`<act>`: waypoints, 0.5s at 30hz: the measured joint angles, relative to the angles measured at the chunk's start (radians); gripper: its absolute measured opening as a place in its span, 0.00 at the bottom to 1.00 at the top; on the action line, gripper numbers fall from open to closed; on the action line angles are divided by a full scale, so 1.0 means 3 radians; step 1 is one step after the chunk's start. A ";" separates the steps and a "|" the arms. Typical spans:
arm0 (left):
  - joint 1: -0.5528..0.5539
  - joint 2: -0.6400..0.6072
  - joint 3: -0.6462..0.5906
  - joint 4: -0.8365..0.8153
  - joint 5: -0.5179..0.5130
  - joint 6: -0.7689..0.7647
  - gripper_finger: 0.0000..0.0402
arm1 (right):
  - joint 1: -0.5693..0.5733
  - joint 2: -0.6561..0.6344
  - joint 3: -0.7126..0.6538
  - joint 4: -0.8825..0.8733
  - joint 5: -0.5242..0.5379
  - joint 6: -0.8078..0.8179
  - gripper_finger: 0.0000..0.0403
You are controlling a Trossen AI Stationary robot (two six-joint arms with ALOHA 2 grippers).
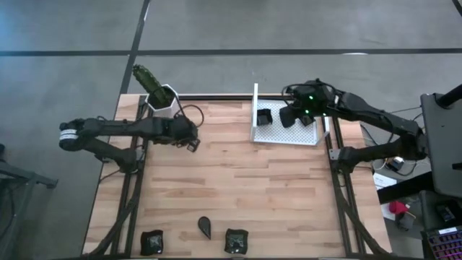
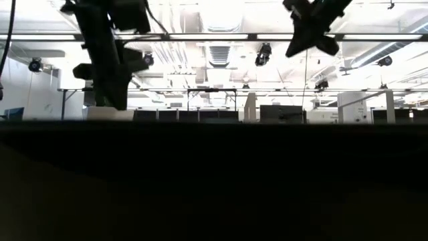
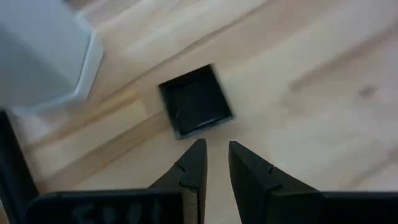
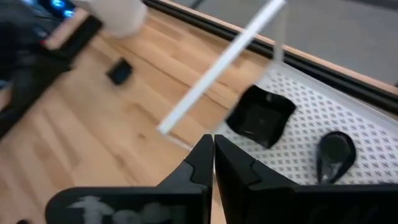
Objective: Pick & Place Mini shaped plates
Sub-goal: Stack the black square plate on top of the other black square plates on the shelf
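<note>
the small glossy dark square plate (image 3: 196,101) looked light, rigid and slippery, best pinched across a raised rim by the left gripper (image 3: 215,162), whose jaws hung slightly parted and empty, while the right gripper (image 4: 213,151) was clenched on nothing.

1. The lower half of the low view is a plain dark band; nothing on the table can be made out there.
2. A dark arm (image 2: 107,53) hangs down from above at the left.
3. A second dark arm (image 2: 311,23) reaches in from above at the right, tilted.
4. Neither arm's fingertips can be told apart from its silhouette.
5. Far behind lies a bright room with ceiling lights (image 2: 221,13), desks and monitors (image 2: 281,114).
</note>
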 joint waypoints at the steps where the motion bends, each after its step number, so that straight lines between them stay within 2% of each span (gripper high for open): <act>1: 0.0084 0.0001 -0.0035 0.0014 0.0039 -0.0045 0.15 | 0.0042 -0.0046 0.0000 0.0014 0.0001 0.0000 0.03; 7: 0.0510 0.0008 -0.0366 0.0290 0.0414 -0.0130 0.15 | 0.0249 -0.0232 0.0000 0.0126 0.0002 -0.0013 0.03; 15: 0.0808 0.0016 -0.0737 0.0967 0.0449 -0.0092 0.15 | 0.0372 -0.0275 0.0000 0.0160 0.0010 -0.0103 0.03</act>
